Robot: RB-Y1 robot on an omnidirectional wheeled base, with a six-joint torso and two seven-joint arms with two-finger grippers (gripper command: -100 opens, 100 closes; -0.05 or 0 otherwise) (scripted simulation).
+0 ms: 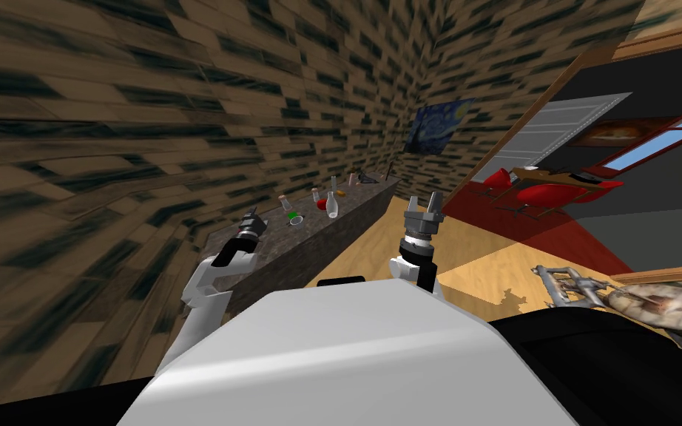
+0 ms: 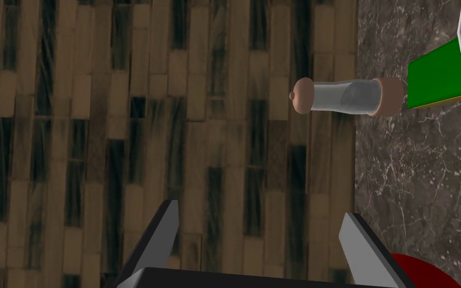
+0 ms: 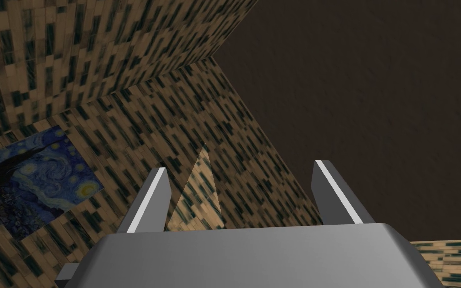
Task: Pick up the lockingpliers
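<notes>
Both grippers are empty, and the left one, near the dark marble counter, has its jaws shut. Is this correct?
Not fully. The left gripper is empty and near the dark marble counter, but its jaws stand open, well apart, as the left wrist view shows. The right gripper is empty too.

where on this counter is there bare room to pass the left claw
Bare marbled counter lies between the shaker with the green thing and the red thing near the left claw. Farther along it is crowded, around the glass flask.
</notes>
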